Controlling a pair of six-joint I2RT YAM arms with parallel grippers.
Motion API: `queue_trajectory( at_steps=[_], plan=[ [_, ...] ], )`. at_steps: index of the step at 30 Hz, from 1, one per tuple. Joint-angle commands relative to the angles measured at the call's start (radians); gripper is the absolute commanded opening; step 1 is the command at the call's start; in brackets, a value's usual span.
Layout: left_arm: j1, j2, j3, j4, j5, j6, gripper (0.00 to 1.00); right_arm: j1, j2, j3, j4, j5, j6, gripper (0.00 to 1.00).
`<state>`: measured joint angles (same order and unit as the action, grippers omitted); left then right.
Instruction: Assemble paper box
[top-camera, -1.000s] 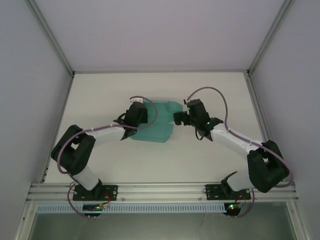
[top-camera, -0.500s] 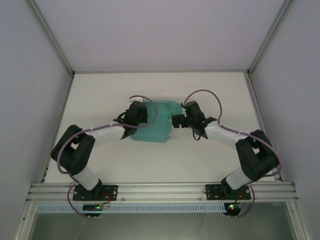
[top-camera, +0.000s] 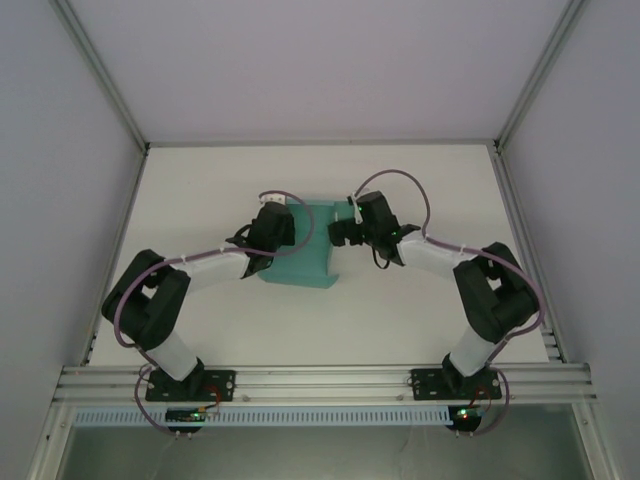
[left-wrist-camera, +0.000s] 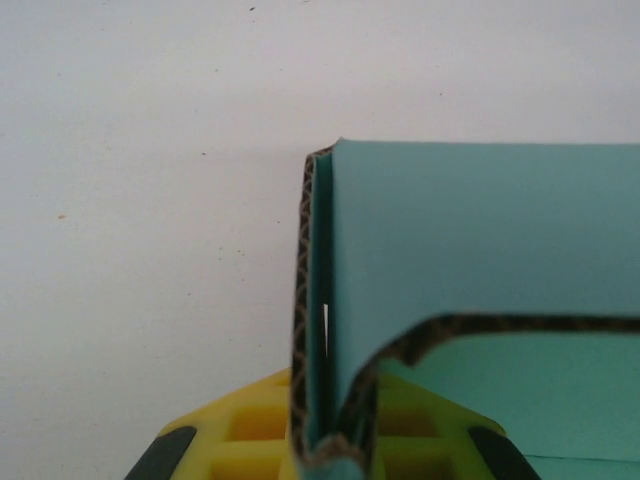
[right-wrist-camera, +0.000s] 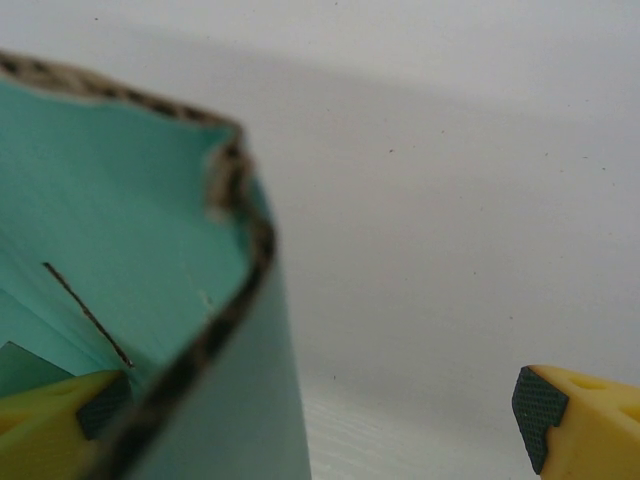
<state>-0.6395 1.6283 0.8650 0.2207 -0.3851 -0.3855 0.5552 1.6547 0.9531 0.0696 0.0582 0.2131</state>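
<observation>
We are clamping the paper box (top-camera: 305, 262) at its left wall with our left tool (left-wrist-camera: 330, 455); our right tool (right-wrist-camera: 320, 405) is gaping wide around its right edge.

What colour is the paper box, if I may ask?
The paper box is teal green, clearest in the left wrist view.

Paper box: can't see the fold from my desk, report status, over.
Left gripper shut on a folded box flap. Right gripper open, astride a raised wall. Paper box partly folded, on the table.
</observation>
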Motion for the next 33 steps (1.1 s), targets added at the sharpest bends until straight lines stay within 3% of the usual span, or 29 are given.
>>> queue_trajectory(
  at_steps=[1, 9, 13, 20, 21, 24, 26, 28, 31, 33],
  plan=[
    [-0.008, -0.019, 0.019, 0.003, -0.015, -0.006, 0.00, 0.014, -0.109, -0.022, -0.044, 0.027, -0.022, 0.99],
    [0.007, -0.016, 0.031, 0.000, -0.085, -0.023, 0.00, 0.005, -0.334, -0.118, -0.160, 0.003, -0.007, 0.99],
    [0.006, -0.028, 0.007, 0.068, -0.172, -0.041, 0.00, -0.012, -0.310, -0.086, -0.204, -0.189, 0.245, 0.99],
    [0.007, -0.032, 0.023, 0.142, -0.198, -0.067, 0.00, -0.034, -0.176, -0.090, 0.038, -0.524, 0.484, 0.84],
    [0.007, -0.037, 0.024, 0.148, -0.199, -0.069, 0.00, -0.037, -0.160, -0.088, 0.060, -0.543, 0.487, 0.81],
    [0.013, -0.055, 0.015, 0.180, -0.185, -0.084, 0.00, -0.053, -0.122, -0.098, 0.150, -0.581, 0.537, 0.53],
    [0.038, -0.076, -0.003, 0.206, -0.132, -0.116, 0.00, -0.071, -0.106, -0.116, 0.229, -0.635, 0.580, 0.44],
    [0.076, -0.094, -0.028, 0.242, -0.042, -0.165, 0.00, -0.090, -0.095, -0.152, 0.358, -0.681, 0.646, 0.21],
    [0.121, -0.116, -0.076, 0.344, 0.073, -0.207, 0.00, -0.122, -0.067, -0.229, 0.769, -0.766, 0.864, 0.00],
    [0.128, -0.118, -0.079, 0.372, 0.081, -0.198, 0.00, -0.127, -0.037, -0.244, 1.014, -0.832, 0.998, 0.00]
  ],
)
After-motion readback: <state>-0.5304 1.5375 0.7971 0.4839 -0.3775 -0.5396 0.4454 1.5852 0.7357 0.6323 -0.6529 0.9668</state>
